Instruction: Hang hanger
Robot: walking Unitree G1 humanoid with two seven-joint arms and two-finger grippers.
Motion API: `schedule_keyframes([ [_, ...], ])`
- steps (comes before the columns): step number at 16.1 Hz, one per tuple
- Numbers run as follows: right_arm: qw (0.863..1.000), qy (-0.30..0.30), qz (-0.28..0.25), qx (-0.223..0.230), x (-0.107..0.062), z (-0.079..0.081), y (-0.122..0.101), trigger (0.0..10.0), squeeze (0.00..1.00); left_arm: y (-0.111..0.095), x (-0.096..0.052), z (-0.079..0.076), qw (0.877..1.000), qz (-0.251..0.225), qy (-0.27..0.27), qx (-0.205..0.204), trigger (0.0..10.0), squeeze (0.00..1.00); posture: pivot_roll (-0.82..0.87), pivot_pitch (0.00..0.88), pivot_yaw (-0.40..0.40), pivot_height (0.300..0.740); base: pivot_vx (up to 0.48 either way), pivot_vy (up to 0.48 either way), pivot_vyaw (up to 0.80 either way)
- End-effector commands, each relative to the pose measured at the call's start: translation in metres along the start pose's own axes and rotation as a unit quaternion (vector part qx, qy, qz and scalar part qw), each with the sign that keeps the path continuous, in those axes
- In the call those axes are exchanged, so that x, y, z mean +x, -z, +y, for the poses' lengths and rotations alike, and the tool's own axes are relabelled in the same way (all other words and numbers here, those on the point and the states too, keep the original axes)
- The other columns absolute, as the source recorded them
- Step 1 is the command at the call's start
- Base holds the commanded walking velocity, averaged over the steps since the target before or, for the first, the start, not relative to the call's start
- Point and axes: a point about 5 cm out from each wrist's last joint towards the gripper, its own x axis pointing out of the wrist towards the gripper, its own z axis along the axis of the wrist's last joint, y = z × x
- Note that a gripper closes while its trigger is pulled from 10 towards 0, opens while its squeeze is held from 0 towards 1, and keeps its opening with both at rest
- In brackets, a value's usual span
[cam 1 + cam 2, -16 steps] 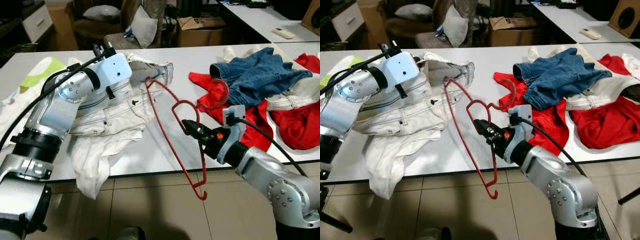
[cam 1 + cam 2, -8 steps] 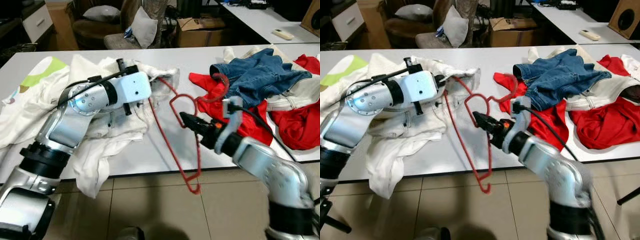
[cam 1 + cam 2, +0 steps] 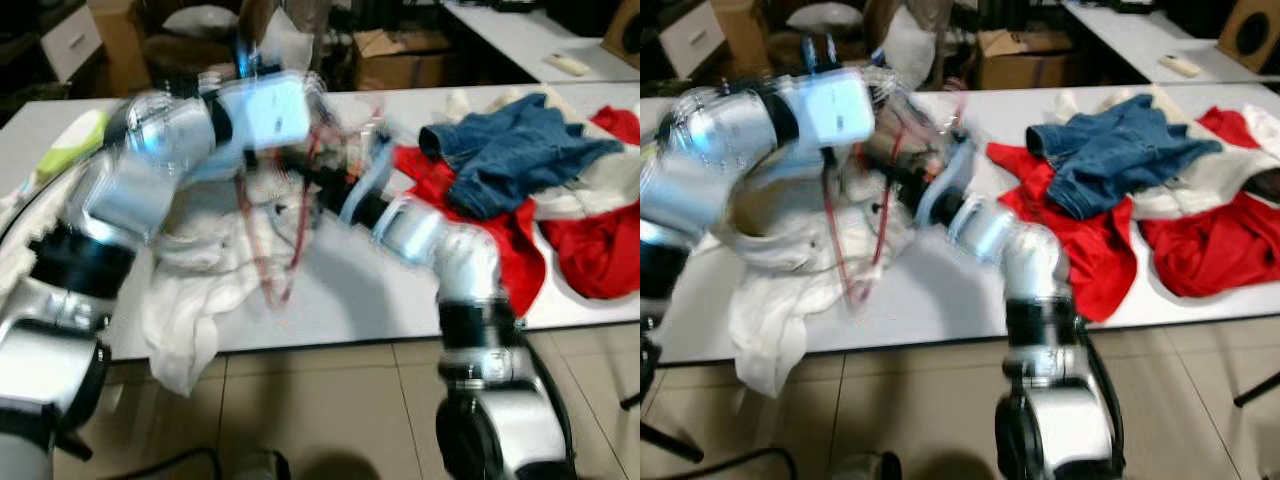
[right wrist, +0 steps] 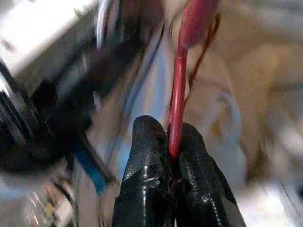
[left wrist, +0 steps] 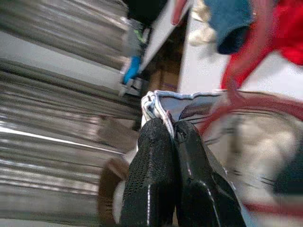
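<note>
— While the head views are smeared by motion, what do the right gripper's (image 4: pixel 171 142) fingers hold?

— They are clamped on the thin red wire hanger (image 4: pixel 179 104). In the right wrist view the red rod rises straight out from between the two black fingertips, so its long axis runs on ahead of the jaws, away from the wrist.

— And the left gripper (image 5: pixel 169 130)?

— Pinched narrow on the hemmed edge of the pale cream denim garment (image 5: pixel 189 101), holding that edge up. A red curve of the hanger passes just beside that hem.

— So which way does the hanger lie from the garment?

— From the head, the hanger (image 3: pixel 268 235) dangles tilted over the crumpled cream cloth (image 3: pixel 215 255) on the white table (image 3: pixel 360 300), its lower end near the table's front edge. The right arm reaches across towards the left one; the two grippers are close together. I judge the hanger must slip into the opening the left gripper lifts.

— Any containers?

— None that I can make out; only a blue denim garment (image 3: pixel 520 150) lying on red cloth (image 3: pixel 470 225), well apart.
</note>
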Motion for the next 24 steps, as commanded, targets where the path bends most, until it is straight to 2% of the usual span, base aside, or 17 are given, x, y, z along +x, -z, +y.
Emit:
schedule_keyframes([
  [1,0.997,-0.048,-0.036,0.046,0.013,0.017,-0.005,10.0,0.00,-0.017,-0.003,0.019,0.999,-0.031,-0.024,0.023,4.1,0.00,0.00,0.000,0.042,0.740,0.000,0.000,0.00],
  [2,0.997,-0.039,-0.043,0.049,0.014,0.012,-0.006,10.0,0.00,-0.021,-0.006,0.030,0.998,-0.035,-0.039,0.024,4.4,0.00,0.01,0.000,0.046,0.740,0.000,0.000,0.00],
  [3,0.999,-0.008,-0.031,0.028,0.011,0.001,0.002,10.0,0.00,-0.021,-0.009,0.030,0.999,-0.030,-0.036,0.021,4.6,0.00,0.01,0.000,0.048,0.740,0.000,0.000,0.00],
  [5,0.994,0.100,0.022,-0.039,-0.004,-0.034,0.028,10.0,0.00,-0.002,-0.011,0.009,1.000,0.003,-0.001,-0.017,4.6,0.00,0.01,0.000,0.064,0.740,0.000,0.000,0.00],
  [7,0.986,0.156,0.010,-0.059,-0.018,-0.053,0.032,10.0,0.00,0.005,-0.014,-0.005,0.996,0.010,0.012,-0.087,4.7,0.00,0.01,0.000,0.073,0.740,0.000,0.000,0.00],
  [8,0.985,0.162,0.003,-0.057,-0.019,-0.055,0.031,10.0,0.00,0.006,-0.015,-0.007,0.995,0.010,0.015,-0.098,4.7,0.00,0.01,0.000,0.076,0.740,0.000,0.000,0.00],
  [10,0.977,0.193,-0.087,-0.004,-0.032,-0.067,0.016,10.0,0.00,0.019,-0.020,-0.034,0.986,0.021,0.067,-0.153,4.4,0.00,0.01,0.000,0.079,0.740,0.000,0.000,0.00],
  [12,0.970,0.191,-0.144,0.047,-0.040,-0.072,0.007,10.0,0.00,0.021,-0.024,-0.054,0.976,0.017,0.103,-0.189,4.4,0.00,0.01,0.000,0.081,0.740,0.000,0.000,0.00],
  [14,0.966,0.177,-0.169,0.088,-0.038,-0.071,0.005,10.0,0.00,-0.004,-0.019,-0.064,0.949,-0.049,0.139,-0.280,4.8,0.00,0.01,0.000,0.081,0.740,0.000,0.000,0.00],
  [15,0.965,0.168,-0.171,0.106,-0.031,-0.069,0.006,10.0,0.00,-0.023,-0.014,-0.065,0.924,-0.092,0.154,-0.336,5.3,0.00,0.02,0.000,0.085,0.740,0.000,0.000,0.00],
  [16,0.965,0.160,-0.169,0.119,-0.023,-0.066,0.007,10.0,0.00,-0.036,-0.008,-0.062,0.903,-0.127,0.160,-0.378,5.2,0.00,0.02,0.000,0.087,0.740,0.000,0.000,0.00],
  [17,0.965,0.153,-0.168,0.127,-0.015,-0.062,0.006,10.0,0.00,-0.048,0.000,-0.054,0.887,-0.154,0.149,-0.410,5.3,0.00,0.02,0.000,0.088,0.740,0.000,0.000,0.00],
  [18,0.966,0.146,-0.168,0.135,-0.006,-0.057,0.004,10.0,0.00,-0.056,0.009,-0.045,0.878,-0.172,0.135,-0.426,6.7,0.00,0.02,0.000,0.088,0.740,0.000,0.000,0.00],
  [19,0.967,0.134,-0.164,0.140,0.007,-0.050,0.002,10.0,0.00,-0.069,0.020,-0.029,0.859,-0.196,0.115,-0.460,7.6,0.00,0.02,0.000,0.092,0.740,0.000,0.000,0.00],
  [20,0.968,0.128,-0.161,0.142,0.011,-0.046,0.002,10.0,0.00,-0.073,0.023,-0.023,0.850,-0.203,0.110,-0.474,8.0,0.00,0.02,0.000,0.096,0.740,0.000,0.000,0.00],
  [23,0.967,0.095,-0.145,0.187,0.027,-0.034,0.003,10.0,0.00,-0.079,0.034,0.007,0.788,-0.208,0.054,-0.578,8.0,0.00,0.01,0.000,0.111,0.740,0.000,0.000,0.00],
  [24,0.968,0.099,-0.122,0.194,0.032,-0.032,0.010,10.0,0.00,-0.072,0.036,0.015,0.800,-0.195,0.018,-0.566,8.6,0.00,0.01,0.000,0.116,0.740,0.000,0.000,0.00],
])
